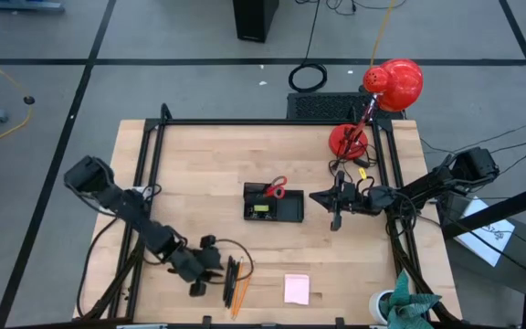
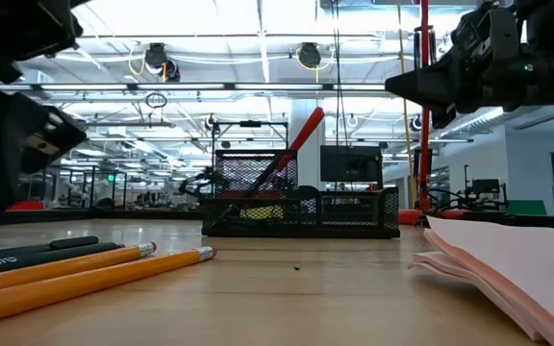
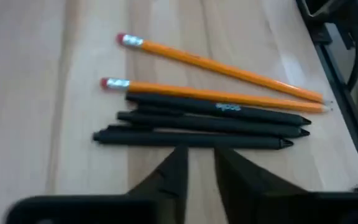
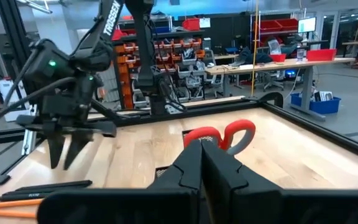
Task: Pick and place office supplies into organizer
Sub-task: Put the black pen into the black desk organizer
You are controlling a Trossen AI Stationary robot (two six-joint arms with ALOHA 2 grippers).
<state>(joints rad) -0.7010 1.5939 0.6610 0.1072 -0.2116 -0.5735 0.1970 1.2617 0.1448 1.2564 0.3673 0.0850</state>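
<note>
Your left gripper (image 3: 199,163) hovers just above three dark pens (image 3: 197,121) lying on the surface (image 1: 208,169), its fingers narrowly parted and grasping nothing. The pens lie side by side, long axes crosswise to the fingers, two orange pencils (image 3: 219,78) just beyond them. Your right gripper (image 1: 336,203), clenched and empty, waits beside the organizer (image 1: 273,203), where red-handled scissors (image 1: 275,190) stand handles-up.

Scissors (image 1: 276,190) upright in organizer (image 1: 273,209); pens (image 3: 197,127), pencils (image 3: 216,78) flat.
</note>
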